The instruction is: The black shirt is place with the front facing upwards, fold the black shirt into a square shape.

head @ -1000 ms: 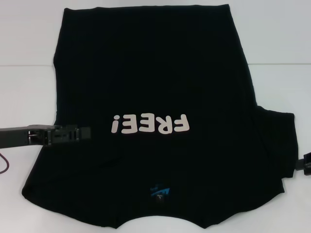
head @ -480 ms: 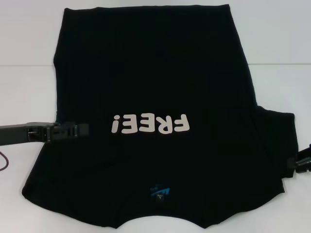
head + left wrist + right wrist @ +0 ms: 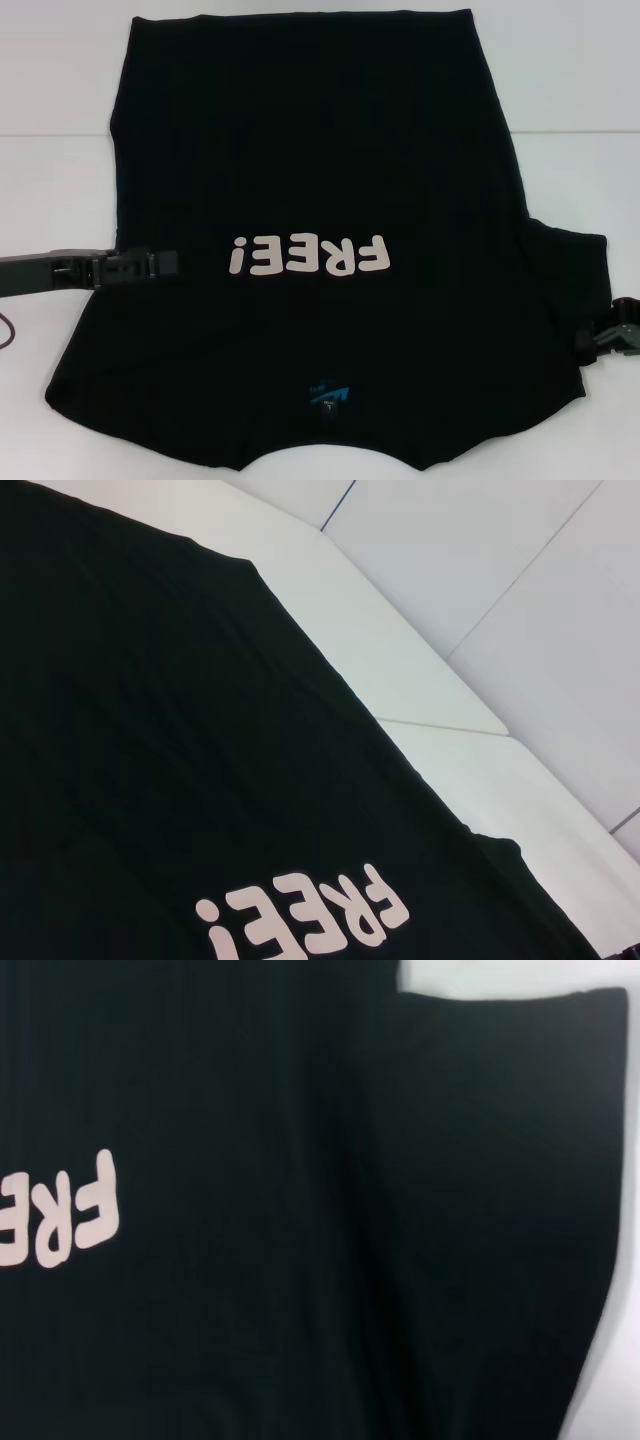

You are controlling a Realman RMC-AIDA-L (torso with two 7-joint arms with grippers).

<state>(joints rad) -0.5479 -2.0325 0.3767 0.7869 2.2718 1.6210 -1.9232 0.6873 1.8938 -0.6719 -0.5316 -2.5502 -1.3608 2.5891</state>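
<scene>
Black shirt (image 3: 320,170) lying flat, front up.
White "FREE!" lettering (image 3: 306,256) reads upside down; blue neck label (image 3: 328,398) nearest the robot.

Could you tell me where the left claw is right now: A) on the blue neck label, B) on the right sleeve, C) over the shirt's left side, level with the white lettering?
C: the left claw lies over the shirt beside the white lettering.

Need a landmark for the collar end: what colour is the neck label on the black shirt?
Blue, on the black shirt; the neck label shows best in the head view.
</scene>
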